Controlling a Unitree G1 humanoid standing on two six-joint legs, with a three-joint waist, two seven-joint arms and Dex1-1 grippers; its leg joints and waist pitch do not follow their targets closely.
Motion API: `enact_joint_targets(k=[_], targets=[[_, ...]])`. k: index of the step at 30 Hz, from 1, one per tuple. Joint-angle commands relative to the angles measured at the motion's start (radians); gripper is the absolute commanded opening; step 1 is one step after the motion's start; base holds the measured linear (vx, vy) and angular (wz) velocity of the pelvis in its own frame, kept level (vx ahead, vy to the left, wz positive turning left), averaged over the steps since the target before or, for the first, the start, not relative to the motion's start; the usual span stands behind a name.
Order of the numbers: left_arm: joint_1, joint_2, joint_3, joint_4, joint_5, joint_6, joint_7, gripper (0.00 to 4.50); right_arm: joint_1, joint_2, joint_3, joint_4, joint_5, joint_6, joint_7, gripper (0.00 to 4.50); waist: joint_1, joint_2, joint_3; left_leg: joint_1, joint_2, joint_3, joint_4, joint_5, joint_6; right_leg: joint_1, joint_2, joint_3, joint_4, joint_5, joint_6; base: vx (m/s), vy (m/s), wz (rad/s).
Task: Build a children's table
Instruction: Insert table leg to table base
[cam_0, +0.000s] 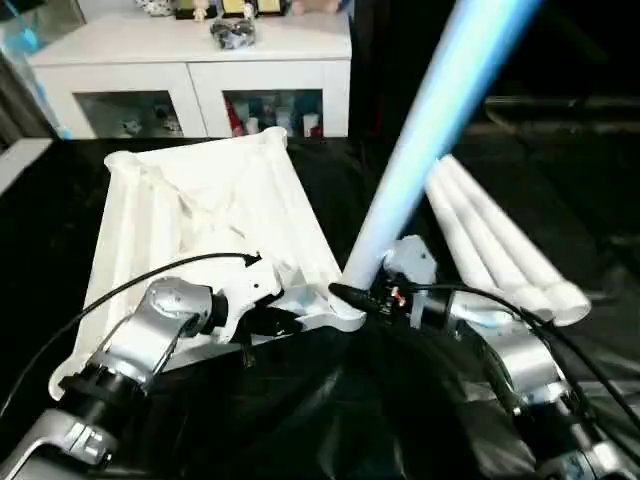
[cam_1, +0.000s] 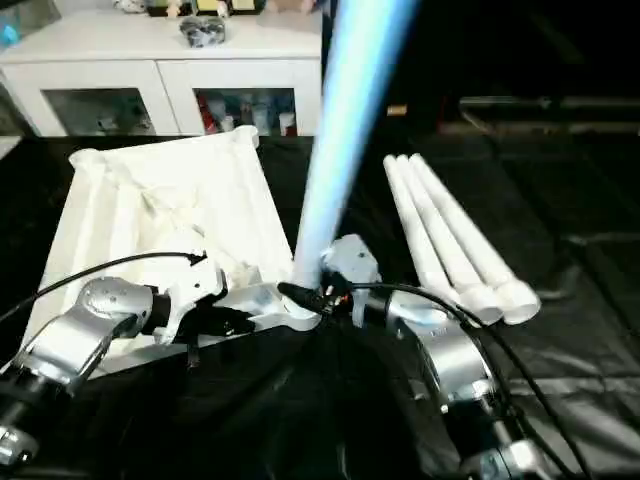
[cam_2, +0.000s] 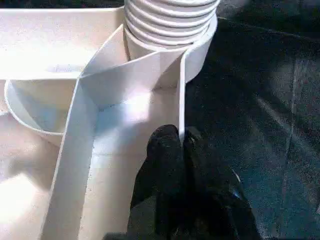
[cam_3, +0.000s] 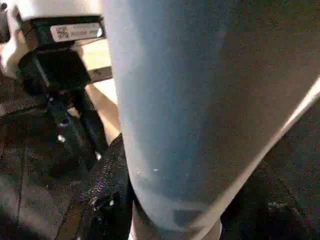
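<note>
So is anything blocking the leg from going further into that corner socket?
Nothing visible does. The leg, held by the right gripper, already has its threaded end in the corner socket; the left gripper pinches the tabletop's rim beside it.

White table top (cam_0: 200, 215) lies ribbed side up, near rim pinched by left gripper (cam_2: 181, 142). One leg (cam_0: 425, 130) stands tilted in corner socket (cam_2: 200, 50), clamped by right gripper (cam_0: 365, 292); three legs (cam_0: 500, 245) lie beyond it.
</note>
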Motion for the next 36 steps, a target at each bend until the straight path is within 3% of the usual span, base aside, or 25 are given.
enact_joint_targets(k=[1, 4, 14, 21, 24, 27, 36], targets=[[0.003, 0.022, 0.008, -0.006, 0.019, -0.009, -0.002, 0.00, 0.025, -0.015, 0.059, 0.084, -0.045, 0.050, 0.040, 1.89, -0.004, -0.003, -0.036, 0.007, 0.038, -0.014, -0.089, -0.249, 0.001, 0.032, -0.074, 0.045, -0.090, -0.335, -0.152, 0.000, 0.000, 0.00], [-0.007, 0.030, -0.010, -0.010, 0.020, -0.029, -0.042, 0.00, 0.002, -0.020, 0.073, 0.101, -0.037, 0.046, 0.092, 1.89, -0.009, -0.009, -0.039, 0.006, 0.036, -0.012, -0.088, -0.243, 0.004, 0.035, -0.072, 0.044, -0.085, -0.288, -0.170, 0.000, 0.000, 0.00], [-0.062, 0.028, -0.055, 0.000, 0.027, -0.071, -0.133, 0.00, 0.009, -0.046, 0.111, 0.106, 0.004, 0.051, 0.258, 1.89, 0.001, -0.008, -0.048, 0.006, 0.036, -0.007, -0.077, -0.156, 0.032, 0.045, -0.070, 0.041, -0.066, -0.087, -0.228, 0.000, 0.000, 0.00], [-0.078, 0.031, -0.080, 0.005, 0.041, -0.084, -0.180, 0.00, 0.010, -0.052, 0.148, 0.099, 0.006, 0.056, 0.343, 1.89, 0.003, -0.005, -0.046, 0.009, 0.038, -0.008, -0.079, -0.185, 0.024, 0.047, -0.071, 0.040, -0.068, -0.109, -0.235, 0.000, 0.000, 0.00], [-0.087, 0.032, -0.085, 0.016, 0.045, -0.096, -0.196, 0.00, 0.016, -0.061, 0.165, 0.076, 0.024, 0.081, 0.395, 1.89, 0.003, -0.005, -0.039, 0.013, 0.040, -0.008, -0.084, -0.230, 0.018, 0.045, -0.073, 0.041, -0.077, -0.179, -0.227, 0.000, 0.000, 0.00], [-0.092, 0.031, -0.085, 0.023, 0.047, -0.101, -0.207, 0.00, 0.019, -0.066, 0.170, 0.063, 0.032, 0.098, 0.421, 1.89, 0.005, -0.003, -0.034, 0.024, 0.041, -0.009, -0.092, -0.294, 0.005, 0.044, -0.075, 0.044, -0.087, -0.273, -0.215, 0.000, 0.000, 0.00], [-0.109, 0.024, -0.089, 0.049, 0.067, -0.111, -0.215, 0.00, 0.023, -0.070, 0.167, 0.054, 0.026, 0.110, 0.449, 1.89, 0.007, -0.001, -0.042, 0.019, 0.041, -0.010, -0.088, -0.224, 0.009, 0.050, -0.075, 0.042, -0.074, -0.154, -0.238, 0.000, 0.000, 0.00]])
